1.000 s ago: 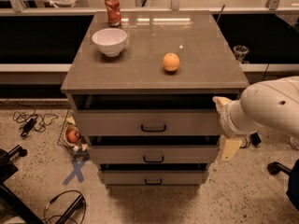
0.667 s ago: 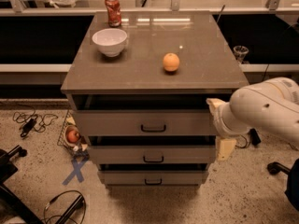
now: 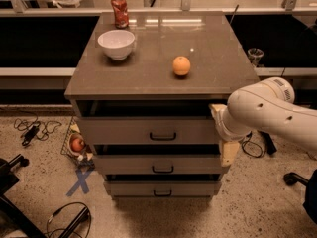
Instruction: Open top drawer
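Note:
The top drawer (image 3: 124, 131) is the widest of three grey-taupe drawers under the brown cabinet top (image 3: 148, 68). A small dark bar handle (image 3: 163, 136) sits at its centre, and a dark gap shows above its front. My gripper (image 3: 222, 131), on a white arm (image 3: 270, 114), is at the drawer front's right end, well right of the handle. Its cream fingers (image 3: 229, 152) stand apart, one above the other, with nothing held.
On the cabinet top stand a white bowl (image 3: 117, 43), a red can (image 3: 119, 11) and an orange (image 3: 181, 66). The two narrower drawers (image 3: 161, 165) sit below. On the floor at the left are cables (image 3: 32, 129), a wire basket (image 3: 77, 144) and a blue X (image 3: 80, 181).
The arm and gripper have shifted left, from beside the cabinet's right edge onto the right end of the top drawer front. The drawers have not moved.

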Controlling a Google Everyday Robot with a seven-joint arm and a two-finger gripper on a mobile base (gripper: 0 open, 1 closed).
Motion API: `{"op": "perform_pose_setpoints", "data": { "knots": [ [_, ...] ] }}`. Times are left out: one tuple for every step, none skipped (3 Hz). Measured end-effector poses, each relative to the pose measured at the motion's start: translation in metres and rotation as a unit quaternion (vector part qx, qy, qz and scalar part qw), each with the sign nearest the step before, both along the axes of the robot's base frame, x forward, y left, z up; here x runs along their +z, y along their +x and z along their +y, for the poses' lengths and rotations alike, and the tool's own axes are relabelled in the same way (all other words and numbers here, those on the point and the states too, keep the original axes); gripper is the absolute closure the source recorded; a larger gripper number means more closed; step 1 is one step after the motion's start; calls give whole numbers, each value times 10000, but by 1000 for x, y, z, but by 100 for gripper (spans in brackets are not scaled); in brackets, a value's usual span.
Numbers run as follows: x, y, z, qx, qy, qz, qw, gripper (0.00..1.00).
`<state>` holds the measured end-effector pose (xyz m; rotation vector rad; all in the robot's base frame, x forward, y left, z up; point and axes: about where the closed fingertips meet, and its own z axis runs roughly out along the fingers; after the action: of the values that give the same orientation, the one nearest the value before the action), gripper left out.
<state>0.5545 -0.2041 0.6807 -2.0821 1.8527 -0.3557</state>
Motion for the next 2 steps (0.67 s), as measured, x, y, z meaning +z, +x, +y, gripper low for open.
{"op": "perform_pose_setpoints", "data": {
  "knots": [
    [-17, 12, 3, 8, 9, 158, 9999, 0],
    [-31, 29, 6, -10, 90, 281, 9996, 15]
  ]
}}
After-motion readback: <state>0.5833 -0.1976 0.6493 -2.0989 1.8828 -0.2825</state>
